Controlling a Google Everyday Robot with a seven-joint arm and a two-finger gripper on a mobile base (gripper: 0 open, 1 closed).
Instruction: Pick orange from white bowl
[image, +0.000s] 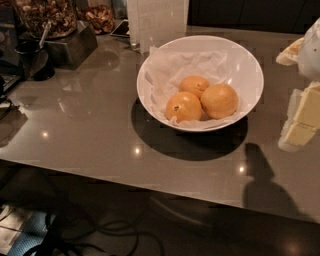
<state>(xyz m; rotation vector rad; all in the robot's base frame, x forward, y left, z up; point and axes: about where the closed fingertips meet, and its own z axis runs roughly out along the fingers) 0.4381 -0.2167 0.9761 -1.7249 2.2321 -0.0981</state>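
- White paper, crumpled, lines the white bowl (248, 62), which stands on the grey, glossy surface (90, 130) a little right of the middle of our view.
- We count three fruits in it, bunched together towards the near side. The orange (219, 100) we want is the largest and smoothest. It lies on the right of the group, touching the dark-spotted orange (183, 106) at front left, with the smaller orange (194, 85) just behind.
- The hand (301, 122) is at the right edge of our view, outside the bowl's rim and apart from it, well short of the fruit.
- We cannot tell how far the hand is open. It has no hold on the orange, which rests on the paper.
- We judge the task barely begun: nothing has been lifted, and all three fruits sit in the bowl.
- Left to do, by our reckoning: bring the hand over the rim, come down on the right-hand fruit, close on it and lift it clear without dragging the paper or nudging its neighbours.
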